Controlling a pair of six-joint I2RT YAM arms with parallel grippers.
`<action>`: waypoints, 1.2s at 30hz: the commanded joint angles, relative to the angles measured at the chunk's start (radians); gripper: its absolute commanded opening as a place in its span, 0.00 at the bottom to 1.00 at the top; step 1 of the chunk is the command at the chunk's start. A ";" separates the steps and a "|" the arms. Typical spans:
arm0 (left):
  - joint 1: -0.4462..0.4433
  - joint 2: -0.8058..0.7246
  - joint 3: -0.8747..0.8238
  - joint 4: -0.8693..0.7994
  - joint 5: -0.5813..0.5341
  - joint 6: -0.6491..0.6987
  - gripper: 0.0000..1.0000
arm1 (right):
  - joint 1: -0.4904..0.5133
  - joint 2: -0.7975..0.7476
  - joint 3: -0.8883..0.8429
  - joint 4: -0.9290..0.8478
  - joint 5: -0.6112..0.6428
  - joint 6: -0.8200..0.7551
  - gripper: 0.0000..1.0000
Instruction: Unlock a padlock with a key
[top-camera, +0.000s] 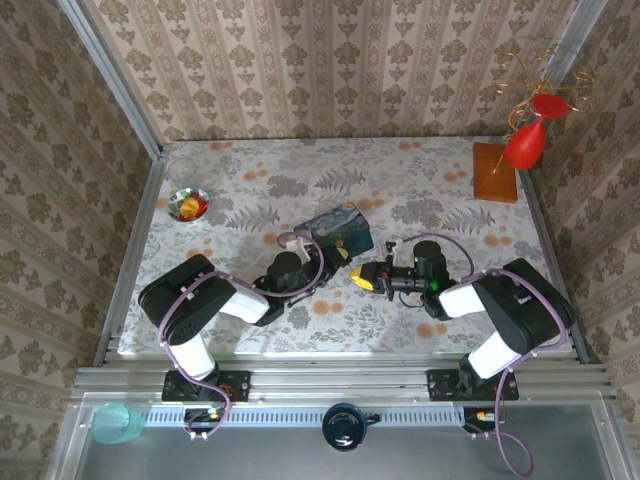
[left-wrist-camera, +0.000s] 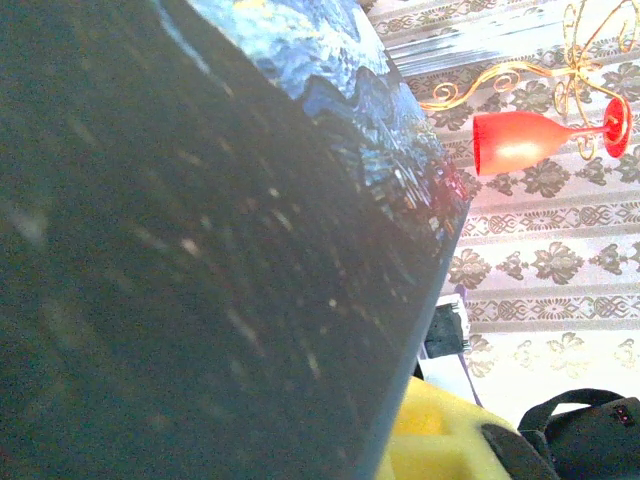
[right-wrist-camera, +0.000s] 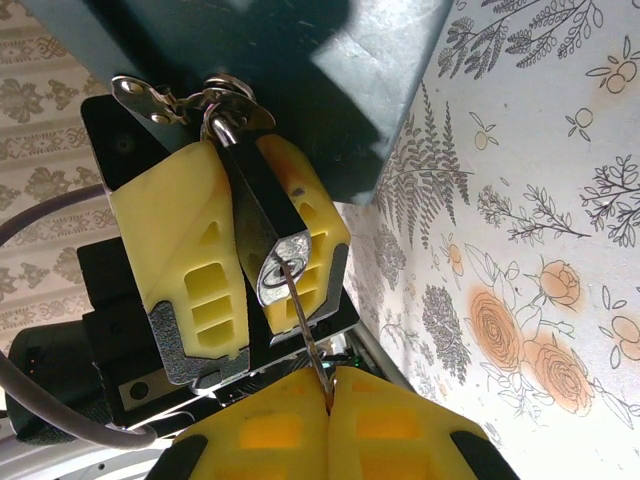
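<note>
The small dark padlock (right-wrist-camera: 250, 215) is clamped between the yellow fingers (right-wrist-camera: 180, 250) of my left gripper (right-wrist-camera: 240, 190), which is shut on it. Its thin shackle (right-wrist-camera: 226, 118) hooks through the metal hasp of the blue tin (right-wrist-camera: 300, 60). My right gripper (right-wrist-camera: 328, 410) is shut on the key (right-wrist-camera: 305, 330); the head is buried between the pads. The thin blade reaches up into the silver keyhole face (right-wrist-camera: 283, 262). From above, the left gripper (top-camera: 338, 255) and right gripper (top-camera: 365, 277) meet just in front of the tin (top-camera: 340, 228).
The tin's dark side (left-wrist-camera: 200, 250) fills most of the left wrist view. A small shiny bowl (top-camera: 188, 204) sits at the back left. A red glass (top-camera: 527, 143) and a wooden block (top-camera: 495, 172) stand at the back right. Patterned walls enclose the table.
</note>
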 joint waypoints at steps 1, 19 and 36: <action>-0.061 -0.001 0.027 0.085 0.129 0.000 0.03 | -0.022 -0.033 0.052 -0.054 0.132 -0.055 0.00; -0.082 -0.027 0.026 0.057 0.092 0.024 0.02 | -0.040 -0.059 0.057 -0.111 0.138 -0.071 0.01; -0.094 -0.022 0.006 0.119 0.003 0.027 0.00 | -0.020 -0.093 0.046 -0.167 0.161 -0.090 0.06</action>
